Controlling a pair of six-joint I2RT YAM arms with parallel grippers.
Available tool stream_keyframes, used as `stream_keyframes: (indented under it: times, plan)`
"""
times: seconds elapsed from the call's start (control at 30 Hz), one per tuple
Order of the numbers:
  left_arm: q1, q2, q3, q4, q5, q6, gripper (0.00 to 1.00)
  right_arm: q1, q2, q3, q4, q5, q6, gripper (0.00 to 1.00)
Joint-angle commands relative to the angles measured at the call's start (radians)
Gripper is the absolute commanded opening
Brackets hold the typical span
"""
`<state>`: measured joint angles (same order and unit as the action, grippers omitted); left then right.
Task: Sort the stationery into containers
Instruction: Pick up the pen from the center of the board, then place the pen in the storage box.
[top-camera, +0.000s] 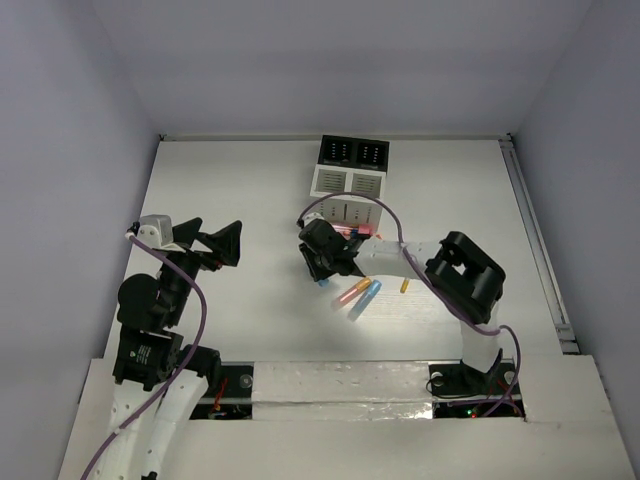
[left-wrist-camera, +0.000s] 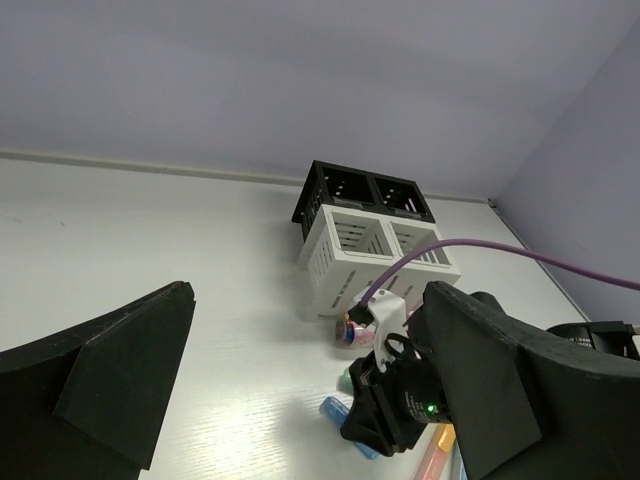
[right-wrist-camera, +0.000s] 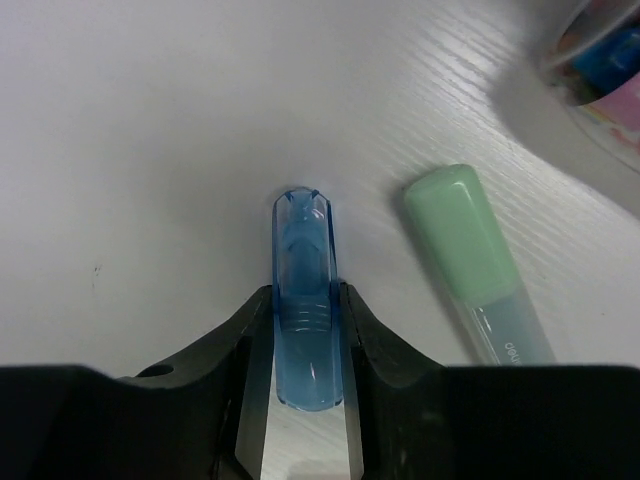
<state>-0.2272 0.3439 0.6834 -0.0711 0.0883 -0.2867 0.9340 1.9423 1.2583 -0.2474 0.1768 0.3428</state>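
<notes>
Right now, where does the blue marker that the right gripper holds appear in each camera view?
Top external: blue marker, centre of the picture, peeking from under the right gripper.
Left wrist: bottom centre, partly hidden by that gripper.
Right wrist: bottom centre, clamped in the gripper.
Shared landmark: the right gripper around it.

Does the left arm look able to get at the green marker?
Probably not cleanly: the green marker lies beside the right gripper, shut on the blue marker, crowding any approach by the left gripper.

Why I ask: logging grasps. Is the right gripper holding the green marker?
No, the right gripper clamps the blue marker; the green marker lies beside it.
</notes>
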Motion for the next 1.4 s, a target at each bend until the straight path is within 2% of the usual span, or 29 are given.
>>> stream_keyframes:
  times: [0.0,0.17,0.3,0.43,0.53,0.63,0.77,1.0,1.37]
  plan:
    - [0.0,0.003,0.03,0.05,0.011,0.004,0.99,0.017,0.018,0.035,-0.033,0.026,-0.008,0.16]
    - [0.0,0.003,0.028,0.05,0.014,0.003,0.99,0.017,-0.035,0.059,-0.001,-0.02,-0.011,0.13]
    - [0.0,0.006,0.03,0.051,0.016,0.003,0.99,0.008,-0.092,0.134,0.058,0.006,-0.033,0.12]
    - [0.0,0.004,0.028,0.051,0.019,0.003,0.99,-0.094,-0.152,0.168,0.203,-0.091,-0.041,0.12]
    - [0.0,0.004,0.028,0.051,0.019,0.003,0.99,-0.171,-0.167,0.196,0.338,-0.105,-0.036,0.12]
    - [-0.009,0.004,0.028,0.051,0.018,0.001,0.99,-0.283,-0.117,0.245,0.42,-0.079,-0.033,0.12]
    - [-0.009,0.007,0.031,0.044,0.002,0.001,0.99,-0.391,0.015,0.431,0.471,-0.095,-0.022,0.13]
    - [-0.009,0.015,0.027,0.05,0.004,-0.002,0.99,-0.466,0.256,0.748,0.373,-0.079,-0.074,0.14]
    - [-0.009,0.043,0.004,0.099,0.002,-0.049,0.99,-0.477,0.302,0.716,0.402,-0.111,-0.099,0.17]
